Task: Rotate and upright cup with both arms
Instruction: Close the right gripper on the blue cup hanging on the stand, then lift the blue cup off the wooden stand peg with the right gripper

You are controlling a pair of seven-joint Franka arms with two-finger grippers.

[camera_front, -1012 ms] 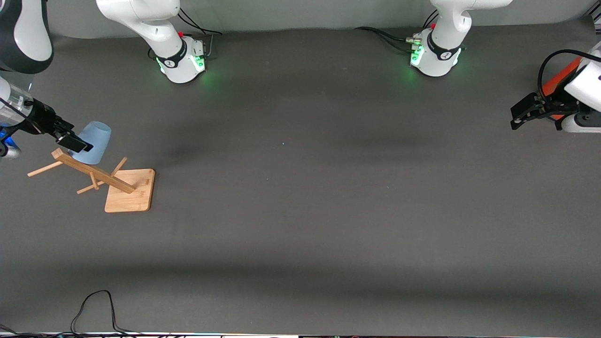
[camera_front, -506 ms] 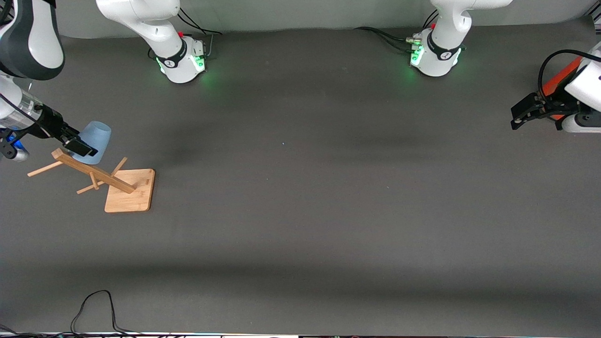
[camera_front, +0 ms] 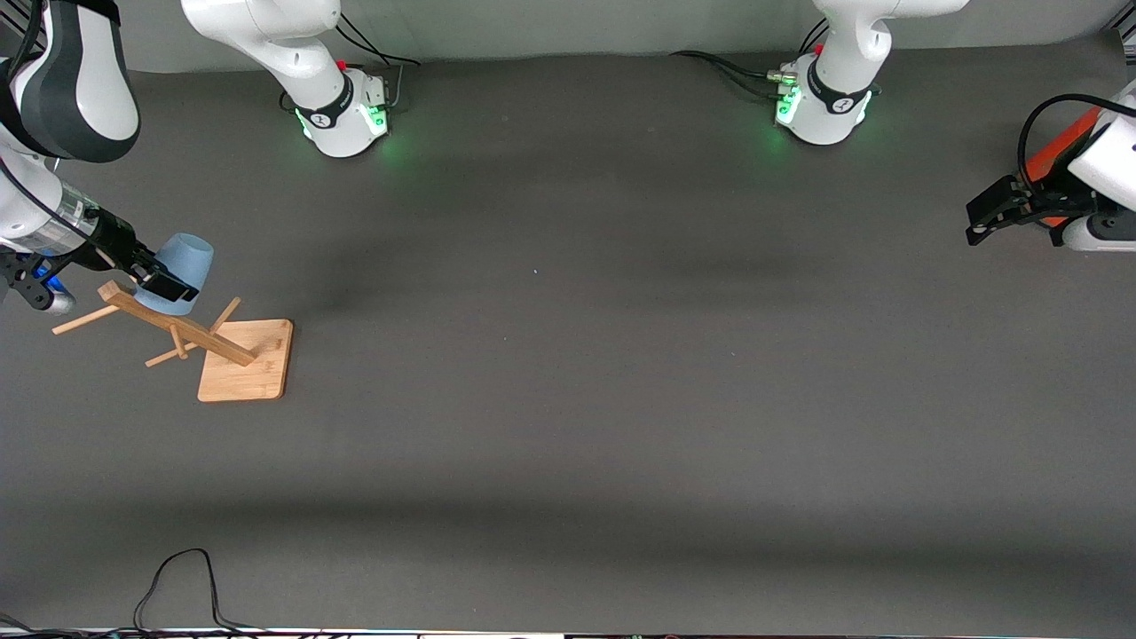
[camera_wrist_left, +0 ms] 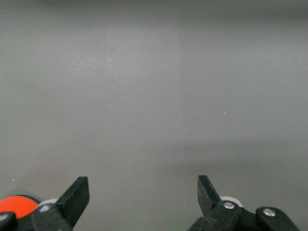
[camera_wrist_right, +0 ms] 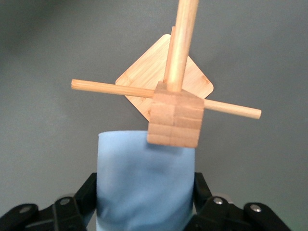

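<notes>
Matte, likely plastic cup (camera_wrist_right: 144, 180); bare wooden rack (camera_front: 213, 342).

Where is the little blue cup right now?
The cup is at the right arm's end of the table, gripped between the fingers of the right gripper, right beside the top of the wooden peg stand.

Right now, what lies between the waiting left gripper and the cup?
Only bare table, per the front view, from left gripper to cup in the right gripper.
</notes>
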